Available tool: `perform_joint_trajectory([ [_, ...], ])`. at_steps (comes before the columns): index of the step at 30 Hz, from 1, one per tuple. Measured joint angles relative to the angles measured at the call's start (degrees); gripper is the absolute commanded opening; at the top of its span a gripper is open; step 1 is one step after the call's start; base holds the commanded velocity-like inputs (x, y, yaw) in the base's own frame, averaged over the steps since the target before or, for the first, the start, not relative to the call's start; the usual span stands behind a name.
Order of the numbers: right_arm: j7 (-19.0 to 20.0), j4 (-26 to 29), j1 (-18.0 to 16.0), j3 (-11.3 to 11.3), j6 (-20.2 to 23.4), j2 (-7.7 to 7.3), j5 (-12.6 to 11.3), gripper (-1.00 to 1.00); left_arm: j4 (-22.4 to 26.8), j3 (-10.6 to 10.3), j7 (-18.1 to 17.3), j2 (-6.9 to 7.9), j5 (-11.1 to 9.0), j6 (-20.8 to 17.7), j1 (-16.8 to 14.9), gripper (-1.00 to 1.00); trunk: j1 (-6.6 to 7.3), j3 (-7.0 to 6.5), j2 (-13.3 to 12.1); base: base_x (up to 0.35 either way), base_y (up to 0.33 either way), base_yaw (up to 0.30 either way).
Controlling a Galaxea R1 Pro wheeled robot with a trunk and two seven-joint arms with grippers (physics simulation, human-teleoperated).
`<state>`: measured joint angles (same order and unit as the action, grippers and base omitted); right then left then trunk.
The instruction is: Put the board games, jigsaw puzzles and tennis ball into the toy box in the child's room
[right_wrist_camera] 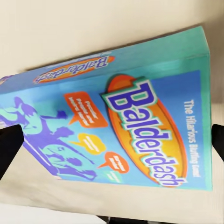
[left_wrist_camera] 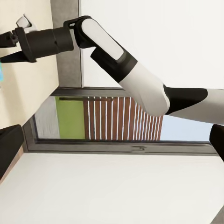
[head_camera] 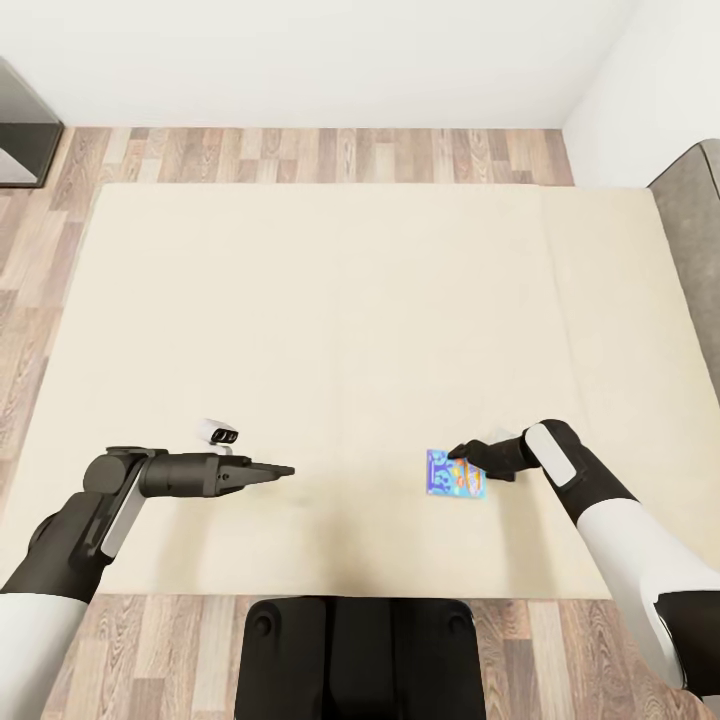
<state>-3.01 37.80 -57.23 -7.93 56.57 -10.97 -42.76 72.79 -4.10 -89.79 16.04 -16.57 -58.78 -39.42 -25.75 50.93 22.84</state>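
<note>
A: While the robot leans over the bed (head_camera: 330, 330), where is the board game?

B: The small blue board game (head_camera: 456, 473), printed "Balderdash", lies flat on the beige mattress near the robot's side of the bed, toward its right.

A: And the right gripper (head_camera: 458, 452)?

B: It sits right at the box. In the right wrist view the two dark fingers (right_wrist_camera: 10, 148) stand spread wide, one at each end of the box (right_wrist_camera: 126, 126); I cannot tell whether they touch it.

A: The left gripper (head_camera: 285, 470)?

B: It hovers over bare mattress, well apart from the game, its fingers spread wide open, holding nothing.
</note>
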Motion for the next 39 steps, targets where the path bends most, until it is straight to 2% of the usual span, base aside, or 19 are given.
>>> perform_joint_trajectory([
  [5,0.0,0.0,0.0,0.0,0.0,-0.1,0.9,1.0,0.0,0.0,0.0,0.0,0.0,0.0,0.0,1.0,0.0,0.0,0.0,0.0,0.06,0.0],
  [19,-0.1,0.0,0.0,0.0,0.0,-3.26,0.7,1.0,0.0,0.0,0.0,0.0,0.0,0.0,0.0,1.0,0.0,0.0,0.0,0.0,0.122,0.0],
  [28,0.0,0.0,0.0,0.0,0.1,-3.72,0.7,1.0,0.0,0.0,0.0,0.0,0.0,0.0,0.0,1.0,0.0,0.0,0.0,0.0,0.038,0.0],
  [33,-0.1,0.0,0.0,0.0,0.1,-5.0,0.7,1.0,0.0,0.0,0.0,0.0,0.0,0.0,0.0,1.0,0.0,0.0,0.0,0.0,0.144,0.0],
  [39,-0.1,0.0,0.0,0.0,0.1,-5.36,0.7,1.0,0.0,0.0,0.0,0.0,0.0,0.0,0.0,1.0,0.0,0.0,0.0,0.0,0.028,0.0],
])
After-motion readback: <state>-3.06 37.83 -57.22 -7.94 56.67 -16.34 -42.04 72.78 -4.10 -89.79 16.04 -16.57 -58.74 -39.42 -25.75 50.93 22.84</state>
